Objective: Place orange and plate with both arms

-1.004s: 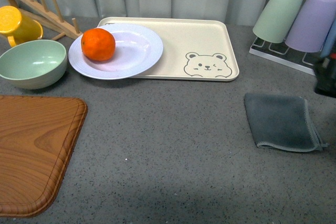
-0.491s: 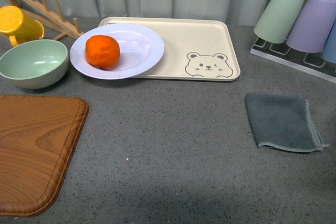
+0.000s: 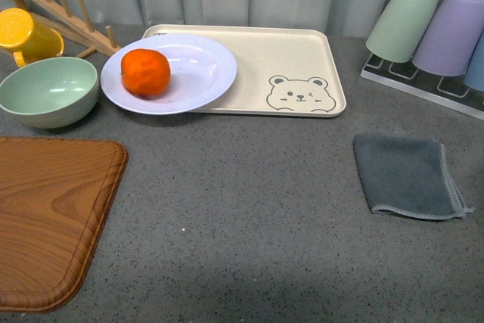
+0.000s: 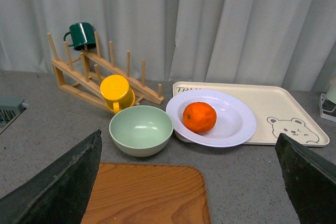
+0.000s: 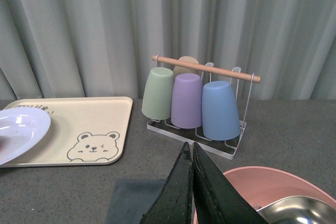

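The orange lies on the left half of the white plate, which rests on the left end of the beige bear tray and overhangs its edge. From the left wrist the orange and plate are ahead. My left gripper is open, its dark fingers wide apart above the wooden board, holding nothing. My right gripper is shut and empty, well away from the plate's rim. Neither arm appears in the front view.
A pale green bowl stands left of the plate, with a yellow cup and wooden rack behind. A grey cloth lies at right, a cup rack beyond it. A pink bowl holding a steel one sits near my right gripper.
A dark part of the right arm at the right edge has left the front view. The orange rolled a little toward the front on the plate, then settled.
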`<state>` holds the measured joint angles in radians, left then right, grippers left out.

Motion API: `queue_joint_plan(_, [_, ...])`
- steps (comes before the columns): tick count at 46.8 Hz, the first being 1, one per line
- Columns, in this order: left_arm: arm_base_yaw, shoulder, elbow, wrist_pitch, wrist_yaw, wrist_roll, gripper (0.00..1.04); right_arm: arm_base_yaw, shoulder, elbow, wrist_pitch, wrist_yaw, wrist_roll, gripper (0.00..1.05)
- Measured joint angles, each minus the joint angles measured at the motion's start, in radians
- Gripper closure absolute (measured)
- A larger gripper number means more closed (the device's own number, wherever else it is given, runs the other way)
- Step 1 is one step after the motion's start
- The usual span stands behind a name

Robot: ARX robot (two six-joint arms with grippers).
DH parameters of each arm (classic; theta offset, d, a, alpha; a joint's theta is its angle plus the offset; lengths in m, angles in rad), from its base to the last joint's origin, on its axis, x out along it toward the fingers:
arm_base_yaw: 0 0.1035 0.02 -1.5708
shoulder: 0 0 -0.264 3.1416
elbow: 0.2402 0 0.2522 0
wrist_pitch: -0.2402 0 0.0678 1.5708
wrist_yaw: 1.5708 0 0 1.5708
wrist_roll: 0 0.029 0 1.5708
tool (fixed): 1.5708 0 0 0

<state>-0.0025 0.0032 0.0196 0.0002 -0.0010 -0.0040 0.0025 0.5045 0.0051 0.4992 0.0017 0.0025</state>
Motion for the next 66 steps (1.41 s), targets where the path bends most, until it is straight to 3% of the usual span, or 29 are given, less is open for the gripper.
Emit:
queue_joint_plan(18, [0.0, 0.0, 0.0, 0.0, 0.0, 0.0, 0.07, 0.0, -0.202, 0.0, -0.193, 0.0, 0.0, 1.04])
queue_joint_plan(40, [0.0, 0.0, 0.0, 0.0, 0.0, 0.0, 0.07, 0.0, -0.33, 0.0, -0.32, 0.0, 0.0, 1.04])
queue_joint_plan(45, [0.0, 0.0, 0.0, 0.0, 0.0, 0.0, 0.07, 0.0, -0.457, 0.001, -0.483, -0.003, -0.001, 1.04])
queue_joint_plan(58, [0.0, 0.0, 0.0, 0.0, 0.0, 0.0, 0.07, 0.0, -0.499, 0.001, -0.497, -0.003, -0.001, 1.04])
queue_joint_plan(61, [0.0, 0.0, 0.0, 0.0, 0.0, 0.0, 0.07, 0.0, -0.499, 0.001, -0.497, -0.003, -0.002, 0.96])
queue_joint_plan(66, [0.0, 0.0, 0.0, 0.0, 0.0, 0.0, 0.07, 0.0, -0.499, 0.001, -0.497, -0.003, -0.002, 0.71])
